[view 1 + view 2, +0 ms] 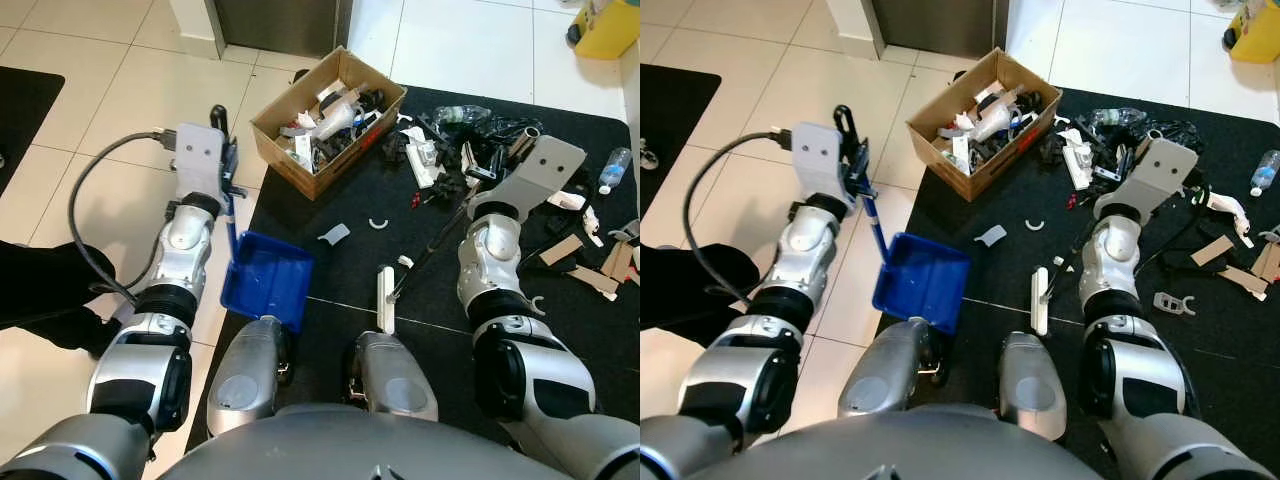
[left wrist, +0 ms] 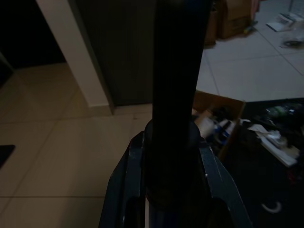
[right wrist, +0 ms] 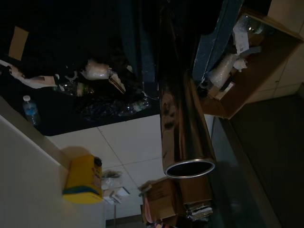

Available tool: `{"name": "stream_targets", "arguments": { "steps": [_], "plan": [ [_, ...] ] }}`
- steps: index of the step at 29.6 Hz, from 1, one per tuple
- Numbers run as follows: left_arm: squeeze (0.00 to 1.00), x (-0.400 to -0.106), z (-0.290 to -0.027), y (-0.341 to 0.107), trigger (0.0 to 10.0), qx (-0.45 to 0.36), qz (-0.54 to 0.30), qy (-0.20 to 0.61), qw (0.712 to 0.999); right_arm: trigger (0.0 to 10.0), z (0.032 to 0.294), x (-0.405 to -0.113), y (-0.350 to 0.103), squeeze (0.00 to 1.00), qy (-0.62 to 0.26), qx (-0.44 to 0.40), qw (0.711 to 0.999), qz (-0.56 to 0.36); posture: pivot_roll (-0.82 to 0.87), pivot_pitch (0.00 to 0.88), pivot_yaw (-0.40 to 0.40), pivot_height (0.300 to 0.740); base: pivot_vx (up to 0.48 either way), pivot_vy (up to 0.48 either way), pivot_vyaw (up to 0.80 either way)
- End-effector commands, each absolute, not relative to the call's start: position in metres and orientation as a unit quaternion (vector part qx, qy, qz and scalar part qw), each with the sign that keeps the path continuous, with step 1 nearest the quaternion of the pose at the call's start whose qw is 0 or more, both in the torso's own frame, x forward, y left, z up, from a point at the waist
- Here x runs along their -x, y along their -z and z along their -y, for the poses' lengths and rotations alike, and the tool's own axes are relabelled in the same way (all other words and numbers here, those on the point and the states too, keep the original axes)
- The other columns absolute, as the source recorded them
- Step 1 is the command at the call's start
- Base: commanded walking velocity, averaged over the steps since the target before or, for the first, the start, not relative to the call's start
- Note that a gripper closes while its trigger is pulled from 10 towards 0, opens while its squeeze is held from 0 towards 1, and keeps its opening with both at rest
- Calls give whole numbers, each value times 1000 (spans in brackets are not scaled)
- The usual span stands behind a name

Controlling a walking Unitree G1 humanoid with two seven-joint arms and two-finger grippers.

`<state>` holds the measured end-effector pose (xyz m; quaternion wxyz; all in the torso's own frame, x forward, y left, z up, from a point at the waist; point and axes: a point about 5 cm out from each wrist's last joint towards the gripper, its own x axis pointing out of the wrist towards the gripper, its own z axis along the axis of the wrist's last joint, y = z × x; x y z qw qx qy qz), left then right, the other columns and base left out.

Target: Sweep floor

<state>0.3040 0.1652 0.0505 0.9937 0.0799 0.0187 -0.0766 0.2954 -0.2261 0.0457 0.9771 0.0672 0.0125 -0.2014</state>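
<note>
On black mat near robot, blue plastic dustpan (image 1: 266, 280) sits, handle clamped in left gripper (image 1: 228, 172); right gripper (image 1: 1137, 160) grips metal-handled broom (image 1: 386, 300). Risk: scraps far right scatter w/ hard stroke.

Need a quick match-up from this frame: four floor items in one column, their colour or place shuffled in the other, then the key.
Items
1. dustpan
2. cardboard box
3. plastic bottle
4. broom head

Descriptions
A. white, on the black mat just in front of the robot
B. brown, open, full of scraps
C. blue, at the mat's left edge, handle in the left gripper
D. clear, lying at the mat's far right

Pairs: 1-C, 2-B, 3-D, 4-A
</note>
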Motion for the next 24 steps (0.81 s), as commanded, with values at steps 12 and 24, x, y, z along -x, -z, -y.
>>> {"name": "stream_targets", "arguments": {
  "steps": [12, 24],
  "plan": [
    [0, -306, -172, -53, 10000, -61, -6, 56, 997, 10000, 229, -302, -50, 0, 187, -70, 980, -13, 42, 0, 22, 740, 0, 0, 0],
    [0, -311, -181, -62, 10000, -77, 11, 41, 996, 10000, 235, -303, -56, 0, 190, -67, 980, 0, 42, 0, 26, 740, 0, 0, 0]
  ]
}}
